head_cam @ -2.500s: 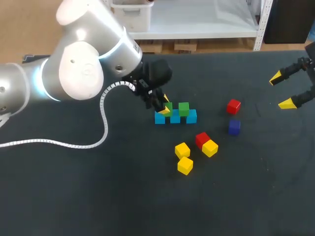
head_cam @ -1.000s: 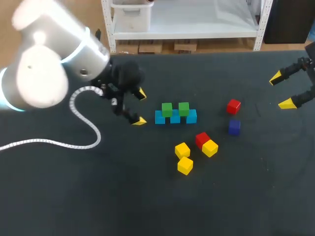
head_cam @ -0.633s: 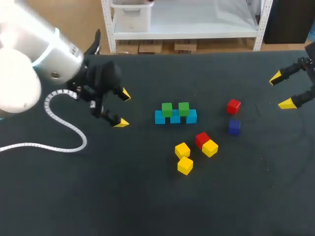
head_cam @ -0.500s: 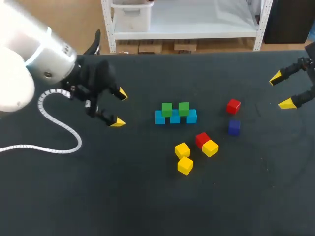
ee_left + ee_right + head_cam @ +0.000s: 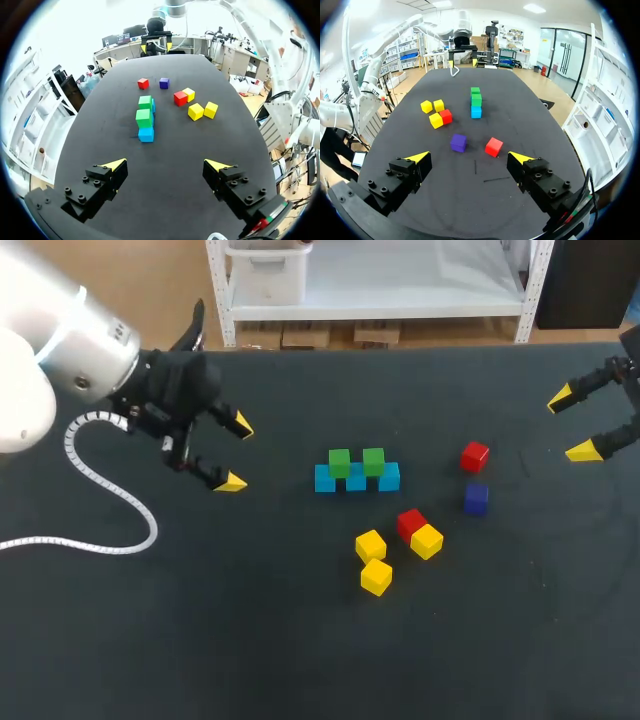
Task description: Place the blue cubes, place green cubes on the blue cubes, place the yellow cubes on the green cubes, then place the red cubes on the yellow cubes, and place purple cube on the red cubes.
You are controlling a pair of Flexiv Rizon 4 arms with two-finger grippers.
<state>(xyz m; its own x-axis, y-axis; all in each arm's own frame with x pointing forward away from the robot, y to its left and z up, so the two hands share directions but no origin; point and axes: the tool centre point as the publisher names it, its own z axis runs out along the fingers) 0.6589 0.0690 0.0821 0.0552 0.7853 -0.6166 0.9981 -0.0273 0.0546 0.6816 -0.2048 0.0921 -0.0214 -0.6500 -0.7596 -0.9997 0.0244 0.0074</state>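
Over on the left, the left tool (image 5: 236, 452) hangs above bare tabletop (image 5: 200, 640), yellow-tipped fingers spread wide, nothing between them. Well to its right sits the build: three blue cubes (image 5: 356, 481) slightly apart in a row, and two green cubes (image 5: 339, 462) seated on top, each over a gap. So I'd say the yellow layer is the step in hand.

And here's what that turns on. Two yellow cubes (image 5: 370, 544) lie close together on the near side of the build, a little right of its middle. From the left tool they lie rightward and toward the front edge, on a diagonal that looks to skirt the blue row's near side. In the left wrist view they show ahead and off toward one finger, with the build straight ahead. That pair looks closer to the left arm.

Further right, a third yellow cube (image 5: 427, 540) presses against a red cube (image 5: 410, 523). That one looks roughly midway between the arms, perhaps a shade nearer the right. Then a second red cube (image 5: 475, 455), with the purple cube (image 5: 476, 498) just on its near side.

At the far right edge the right tool (image 5: 572, 425) hangs with fingers wide apart, empty, well clear of every cube.
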